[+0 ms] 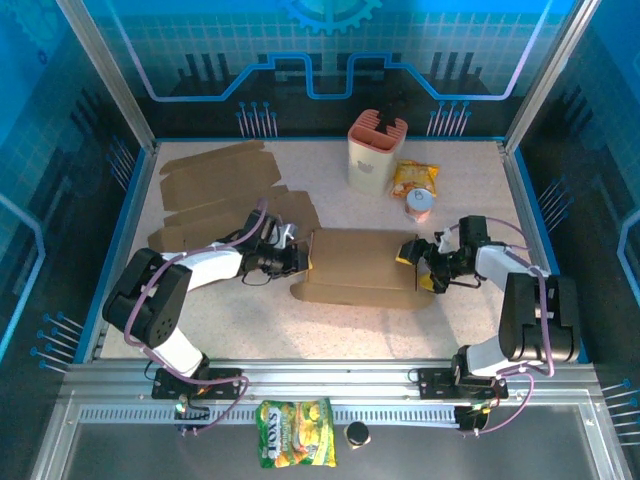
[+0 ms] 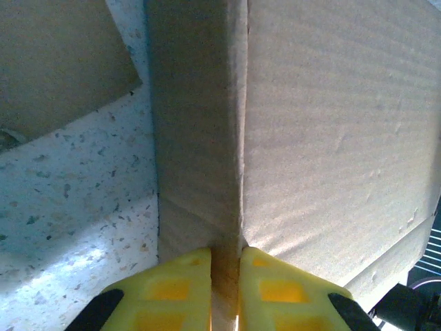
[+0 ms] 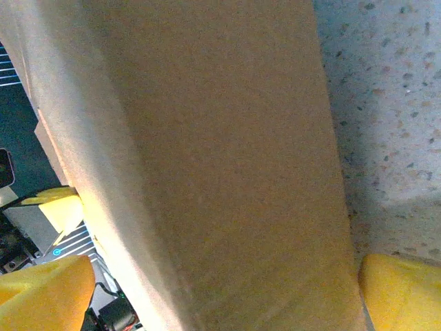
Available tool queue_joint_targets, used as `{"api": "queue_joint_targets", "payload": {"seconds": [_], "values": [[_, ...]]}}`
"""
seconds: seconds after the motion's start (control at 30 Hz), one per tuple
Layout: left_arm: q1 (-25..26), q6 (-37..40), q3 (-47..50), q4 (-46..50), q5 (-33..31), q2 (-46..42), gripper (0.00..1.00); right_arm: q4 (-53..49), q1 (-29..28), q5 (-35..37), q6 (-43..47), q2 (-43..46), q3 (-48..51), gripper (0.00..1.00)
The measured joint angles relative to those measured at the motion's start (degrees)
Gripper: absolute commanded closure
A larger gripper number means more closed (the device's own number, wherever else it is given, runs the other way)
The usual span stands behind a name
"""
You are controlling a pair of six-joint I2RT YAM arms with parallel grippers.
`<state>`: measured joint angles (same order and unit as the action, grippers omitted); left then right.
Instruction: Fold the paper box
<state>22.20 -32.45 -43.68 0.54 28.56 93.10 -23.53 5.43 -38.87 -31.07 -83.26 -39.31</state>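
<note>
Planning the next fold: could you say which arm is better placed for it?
Probably right: the open right gripper straddles the brown cardboard box's end; the left gripper clamps the opposite edge.

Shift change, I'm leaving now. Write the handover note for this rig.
Left gripper: shut, pinching the paper box at its left edge.
Right gripper: open, fingers either side of the box's right end.
Box: lying mid-table, between the two grippers.
Done: some panels creased and bent; not a closed box yet.
Left: probably the remaining folds and closing.
</note>
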Motion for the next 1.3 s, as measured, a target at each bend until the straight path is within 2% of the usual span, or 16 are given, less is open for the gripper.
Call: {"api": "queue_joint_targets", "payload": {"seconds": [0.2,0.43,0.73,0.9,1.07,1.3], "values": [[-0.6,1.0,0.0,0.0,0.0,0.0,0.87,0.7,0.4,-0.2,0.0,4.2,-0.3,0.0],[-0.8,1.1,0.3,-0.4,0.2,0.0,0.89,-0.9,0.4,0.1,0.7,-2.7,-2.1,0.0],[-3.0,1.1,2.6,-4.9,4.3,0.6,0.9,1.9,0.1,-2.0,0.3,-3.0,-2.0,0.01],[-3.5,1.1,2.6,-5.8,5.4,1.4,0.89,7.4,-0.9,-5.3,-1.9,-3.6,-1.2,0.09],[-3.6,1.1,2.5,-5.8,5.5,1.4,0.88,12.3,-1.9,-7.6,-6.1,-3.9,0.3,0.21],[-4.0,1.1,1.5,-4.7,4.5,1.4,0.79,19.3,-3.1,-8.4,-13.9,-2.2,2.7,0.38]]}}
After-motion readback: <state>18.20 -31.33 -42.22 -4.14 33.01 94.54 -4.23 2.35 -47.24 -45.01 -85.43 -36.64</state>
